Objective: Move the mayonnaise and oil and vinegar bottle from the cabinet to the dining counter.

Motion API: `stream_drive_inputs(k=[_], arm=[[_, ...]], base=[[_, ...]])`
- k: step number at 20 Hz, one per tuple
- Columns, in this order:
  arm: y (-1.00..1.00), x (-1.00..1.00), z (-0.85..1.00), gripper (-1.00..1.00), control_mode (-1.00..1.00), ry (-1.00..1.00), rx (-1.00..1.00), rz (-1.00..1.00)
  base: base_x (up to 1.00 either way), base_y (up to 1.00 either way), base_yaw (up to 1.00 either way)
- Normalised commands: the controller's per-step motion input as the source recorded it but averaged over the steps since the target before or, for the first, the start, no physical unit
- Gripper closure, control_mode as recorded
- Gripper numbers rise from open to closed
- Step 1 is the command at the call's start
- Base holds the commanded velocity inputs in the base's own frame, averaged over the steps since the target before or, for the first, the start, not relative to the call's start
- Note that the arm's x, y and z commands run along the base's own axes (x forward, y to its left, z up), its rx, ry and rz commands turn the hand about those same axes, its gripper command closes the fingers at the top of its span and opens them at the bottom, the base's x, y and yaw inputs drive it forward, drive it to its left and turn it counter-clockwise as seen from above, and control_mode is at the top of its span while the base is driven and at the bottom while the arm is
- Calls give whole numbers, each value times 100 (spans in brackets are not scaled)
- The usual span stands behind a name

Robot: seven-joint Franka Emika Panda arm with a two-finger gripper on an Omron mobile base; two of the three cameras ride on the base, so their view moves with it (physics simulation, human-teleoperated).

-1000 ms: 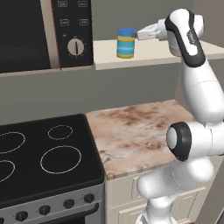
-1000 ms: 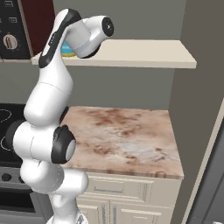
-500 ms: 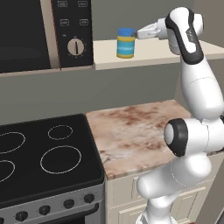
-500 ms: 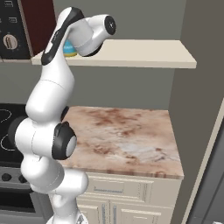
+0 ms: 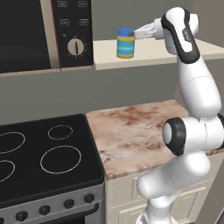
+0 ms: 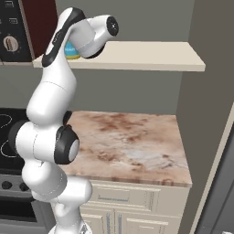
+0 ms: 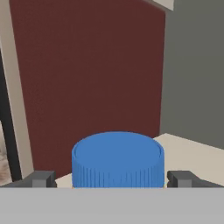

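The mayonnaise (image 5: 125, 43), a short jar with a blue lid and teal-blue label, stands on the beige cabinet shelf (image 5: 157, 54) just right of the microwave. My gripper (image 5: 137, 33) reaches in from the right at lid height. In the hand view the blue lid (image 7: 117, 159) sits between the two fingertips (image 7: 43, 179), which stand apart on either side of it with small gaps, so the gripper (image 7: 111, 179) is open. From the right base view the mayonnaise (image 6: 70, 49) peeks out behind the arm on the cabinet (image 6: 137, 55). The oil and vinegar bottle and the dining counter are out of view.
A black microwave (image 5: 26, 35) borders the shelf on the left. Below are a black stove (image 5: 43, 153) and a marble worktop (image 5: 131, 131) over cream cupboards. A tall grey panel (image 6: 215, 91) closes the right side. The dark red side of the microwave lies behind the jar.
The gripper has edged slightly left along the shelf, closer to the jar. The jar has not moved.
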Motion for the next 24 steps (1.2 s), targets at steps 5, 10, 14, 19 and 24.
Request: stream_drive_inputs(k=[5, 10, 14, 19, 24], arm=[[13, 7, -2, -100, -100, 0, 0, 0], [9, 5, -3, -100, -100, 0, 0, 0], [19, 0, -6, -100, -100, 0, 0, 0], [27, 2, -8, -100, -100, 0, 0, 0], [29, 6, -13, 100, -100, 1, 0, 0]], base=[[0, 0, 0], [0, 0, 0], [0, 0, 0], [0, 0, 0], [0, 0, 0]])
